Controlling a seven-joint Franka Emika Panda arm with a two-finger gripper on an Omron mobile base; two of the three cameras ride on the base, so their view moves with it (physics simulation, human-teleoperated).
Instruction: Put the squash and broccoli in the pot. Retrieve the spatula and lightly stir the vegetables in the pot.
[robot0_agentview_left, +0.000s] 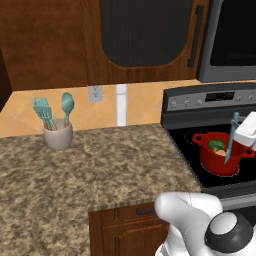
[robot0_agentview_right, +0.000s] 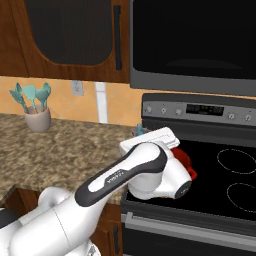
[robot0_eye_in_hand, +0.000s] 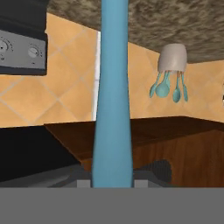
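Speckled granite counter (robot0_agentview_left: 100, 160) carrying a utensil cup (robot0_agentview_left: 58, 134) far left, black stovetop (robot0_agentview_left: 192, 150) bearing the red pot (robot0_agentview_left: 220, 160) right

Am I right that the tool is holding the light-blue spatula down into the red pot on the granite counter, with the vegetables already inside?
Not quite: the pot sits on the black stovetop, not the granite counter, as the left base view shows. The rest holds: the tool grips the spatula reaching into the pot, with the broccoli and squash inside.

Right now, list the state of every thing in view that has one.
gripper: shut on the spatula.
spatula: held upright, head down in the pot.
pot: on the stove, uncovered.
squash: in the pot.
broccoli: in the pot.
utensil cup: upright on the counter, holding teal utensils.
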